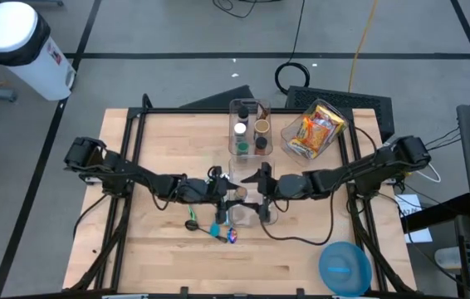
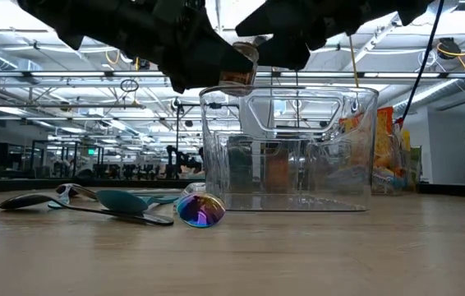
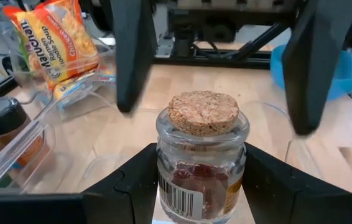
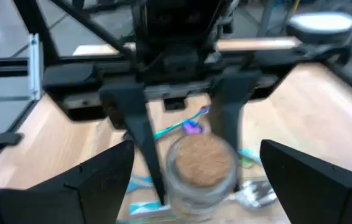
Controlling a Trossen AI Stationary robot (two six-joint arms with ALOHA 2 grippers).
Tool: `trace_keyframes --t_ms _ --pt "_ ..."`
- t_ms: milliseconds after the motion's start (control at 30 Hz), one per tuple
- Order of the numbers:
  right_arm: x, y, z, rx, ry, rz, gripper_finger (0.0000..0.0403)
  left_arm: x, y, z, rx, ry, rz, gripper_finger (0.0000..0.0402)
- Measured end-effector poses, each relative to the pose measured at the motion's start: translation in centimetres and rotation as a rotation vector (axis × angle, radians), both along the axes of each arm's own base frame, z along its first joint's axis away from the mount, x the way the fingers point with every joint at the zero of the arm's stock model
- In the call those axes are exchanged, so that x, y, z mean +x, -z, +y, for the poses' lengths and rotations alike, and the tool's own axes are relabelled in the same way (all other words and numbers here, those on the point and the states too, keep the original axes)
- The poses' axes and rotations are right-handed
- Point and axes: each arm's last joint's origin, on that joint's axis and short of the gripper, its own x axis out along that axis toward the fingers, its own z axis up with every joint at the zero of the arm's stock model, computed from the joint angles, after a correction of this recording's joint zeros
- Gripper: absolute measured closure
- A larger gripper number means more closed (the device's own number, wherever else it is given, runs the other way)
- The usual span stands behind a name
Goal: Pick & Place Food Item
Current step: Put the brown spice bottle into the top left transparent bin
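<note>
A small glass jar (image 3: 202, 168) with a cork lid (image 3: 203, 112) and a barcode label is held in my left gripper (image 3: 201, 186), over the middle of the table (image 1: 241, 193). In the low view the jar (image 2: 245, 59) hangs just above the rim of an open clear plastic container (image 2: 290, 148). My right gripper (image 4: 204, 180) faces it from the table's right. It is wide open, with one finger on each side of the jar (image 4: 201, 165), and touches nothing. My left gripper pinches the jar's glass body (image 3: 163, 177) between its two fingers, one on each side, below the neck. The fingers come level from the table's left. The jar stands upright and is lifted clear, above the clear container.
A clear tray of spice jars (image 1: 250, 129) and a clear bin with a ramen packet (image 1: 314, 129) stand at the far middle. A blue bowl (image 1: 345, 267) sits near right. Spoons (image 1: 193, 223) and a shiny small object (image 2: 200, 210) lie left of the container.
</note>
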Motion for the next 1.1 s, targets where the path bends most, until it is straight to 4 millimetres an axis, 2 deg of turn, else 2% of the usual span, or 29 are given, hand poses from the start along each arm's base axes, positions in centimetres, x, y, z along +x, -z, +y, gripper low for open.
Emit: trace_keyframes --t_ms 267,667,833,900,1100 --pt "0.5 0.5 -0.2 0.042 0.007 0.041 0.0108 0.0 0.1 0.0 0.001 -0.001 0.009 0.0206" --pt "0.5 0.5 -0.4 0.046 0.012 0.039 0.0237 0.0 0.2 0.1 -0.002 -0.007 0.017 0.0206" --pt "0.7 0.5 -1.0 0.096 -0.040 0.052 0.0244 -0.1 0.2 0.1 -0.011 -0.010 0.021 0.0206" --pt "0.7 0.6 -1.3 0.118 -0.047 0.059 0.0244 -0.1 0.2 0.1 -0.011 -0.007 0.023 0.0181" --pt "0.6 0.6 -1.7 0.123 -0.053 0.075 0.0244 -0.2 -0.2 0.1 0.008 -0.001 0.013 0.0029"
